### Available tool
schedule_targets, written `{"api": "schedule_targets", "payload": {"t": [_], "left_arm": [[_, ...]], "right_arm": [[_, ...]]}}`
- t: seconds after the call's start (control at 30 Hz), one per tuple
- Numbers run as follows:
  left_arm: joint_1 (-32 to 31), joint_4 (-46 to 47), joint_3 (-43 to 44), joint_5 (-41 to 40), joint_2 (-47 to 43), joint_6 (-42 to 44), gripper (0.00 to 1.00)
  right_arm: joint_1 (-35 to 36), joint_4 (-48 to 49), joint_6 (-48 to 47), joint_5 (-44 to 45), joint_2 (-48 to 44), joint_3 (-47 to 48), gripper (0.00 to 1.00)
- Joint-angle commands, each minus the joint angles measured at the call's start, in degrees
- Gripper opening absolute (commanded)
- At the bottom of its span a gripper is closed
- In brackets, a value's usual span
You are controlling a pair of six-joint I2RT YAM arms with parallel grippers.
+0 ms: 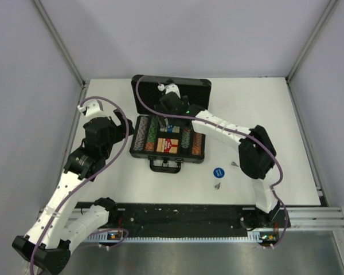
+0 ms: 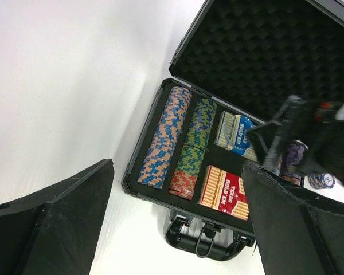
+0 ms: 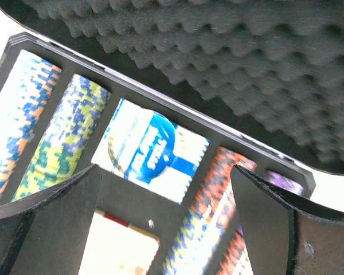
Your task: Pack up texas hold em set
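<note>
At mid-table the case (image 1: 171, 158) lies open with chips (image 2: 166, 137) and a red box (image 2: 223, 186) in their slots, the right gripper (image 3: 164, 172) hangs jaws apart and empty just over the blue box (image 3: 152, 152), and the left gripper (image 2: 178, 165) hovers spread wide off the case's left end.

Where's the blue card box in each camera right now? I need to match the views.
Top external: blue card box at picture centre.
Left wrist: right of centre.
Right wrist: centre, slightly left.
Shared landmark: foam lid, just beyond it in every view.
</note>
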Motion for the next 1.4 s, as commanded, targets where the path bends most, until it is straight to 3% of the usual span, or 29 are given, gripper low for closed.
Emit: {"api": "schedule_targets", "payload": {"t": [0.0, 0.2, 0.3, 0.5, 0.67, 0.87, 1.1, 1.37], "left_arm": [[0.2, 2.9, 1.1, -0.5, -0.5, 0.1, 0.99], [0.3, 4.9, -0.2, 1.0, -0.5, 0.2, 0.98], [0.3, 5.0, -0.9, 1.6, -0.2, -0.5, 0.98], [0.4, 5.2, -2.1, 3.8, 0.5, -1.2, 0.98], [0.3, 5.3, -2.3, 4.6, 0.8, -1.5, 0.98], [0.3, 5.2, -2.7, 4.3, 0.5, -1.7, 0.98], [0.4, 4.9, -3.3, 3.5, -0.1, -1.7, 0.98], [0.4, 4.9, -3.0, 2.1, -0.2, 0.1, 0.98]], "right_arm": [[0.2, -4.8, 2.6, 1.4, -13.9, -2.9, 0.93], [-5.0, -11.5, 10.0, 3.5, -31.3, -17.1, 0.93], [-8.8, -14.3, 15.8, 9.2, -39.0, -25.8, 0.94], [-19.7, -18.2, 23.2, 11.2, -47.4, -39.0, 0.97], [-26.5, -17.5, 22.0, 8.7, -46.6, -43.2, 0.99], [-34.3, -10.0, 17.8, -1.0, -41.4, -48.2, 0.99], [-37.2, -4.0, 16.5, -5.5, -37.3, -50.3, 0.94], [-37.5, -1.4, 14.6, -6.0, -30.0, -47.7, 0.99]]}}
